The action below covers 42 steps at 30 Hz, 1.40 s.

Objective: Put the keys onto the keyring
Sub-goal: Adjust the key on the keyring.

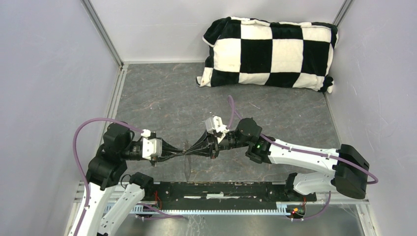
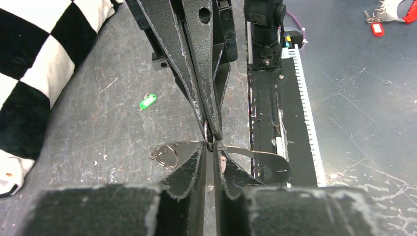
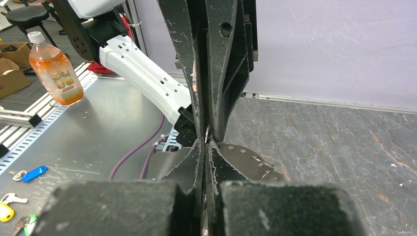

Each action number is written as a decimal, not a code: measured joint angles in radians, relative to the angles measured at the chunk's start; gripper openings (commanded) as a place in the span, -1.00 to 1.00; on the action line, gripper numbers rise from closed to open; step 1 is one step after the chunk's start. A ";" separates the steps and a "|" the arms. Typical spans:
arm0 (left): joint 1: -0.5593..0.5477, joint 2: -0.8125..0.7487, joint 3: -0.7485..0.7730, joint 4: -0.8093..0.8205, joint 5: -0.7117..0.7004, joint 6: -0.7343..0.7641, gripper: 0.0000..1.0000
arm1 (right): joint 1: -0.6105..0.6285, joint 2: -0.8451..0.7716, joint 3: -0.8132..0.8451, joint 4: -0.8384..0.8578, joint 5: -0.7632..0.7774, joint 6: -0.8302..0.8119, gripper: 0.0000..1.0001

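My two grippers meet tip to tip above the front left part of the grey table. The keyring [image 1: 186, 167] has a broad, flat grey piece that hangs between them. This piece [image 2: 255, 153] runs across my left gripper's tips, and a small split ring [image 2: 164, 155] sits at its left end. My left gripper [image 2: 209, 147] is closed on the keyring with only a hairline gap. My right gripper [image 3: 206, 145] is shut on the same keyring [image 3: 246, 160] from the other side. One key with a green head [image 2: 147, 101] lies loose on the table, clear of both grippers.
A black-and-white checkered pillow [image 1: 270, 51] lies at the back right. A black rail [image 1: 221, 189] runs along the near edge. Off the table, a metal bench holds an orange bottle [image 3: 54, 69], a blue-tagged key [image 3: 34, 173] and a red-tagged key [image 2: 376, 27].
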 measured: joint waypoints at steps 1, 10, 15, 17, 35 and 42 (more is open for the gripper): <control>0.000 0.002 0.000 -0.001 0.000 0.000 -0.79 | 0.000 0.000 0.000 0.000 0.000 0.000 -0.99; 0.000 0.003 -0.004 -0.009 -0.004 0.018 -0.96 | 0.000 0.000 0.008 -0.024 -0.009 -0.016 -0.99; 0.000 -0.024 -0.019 -0.011 -0.014 0.077 -0.96 | 0.000 0.001 0.048 -0.119 -0.023 -0.069 -0.78; 0.000 -0.045 -0.029 -0.008 -0.021 0.114 -0.96 | 0.001 0.001 0.067 -0.164 -0.025 -0.097 -0.58; 0.000 -0.071 -0.049 -0.008 -0.082 0.302 -0.96 | 0.025 -0.058 0.225 -0.574 0.050 -0.343 -0.04; 0.000 -0.081 -0.049 -0.016 -0.074 0.444 -0.96 | 0.066 -0.068 0.253 -0.673 0.155 -0.433 -0.05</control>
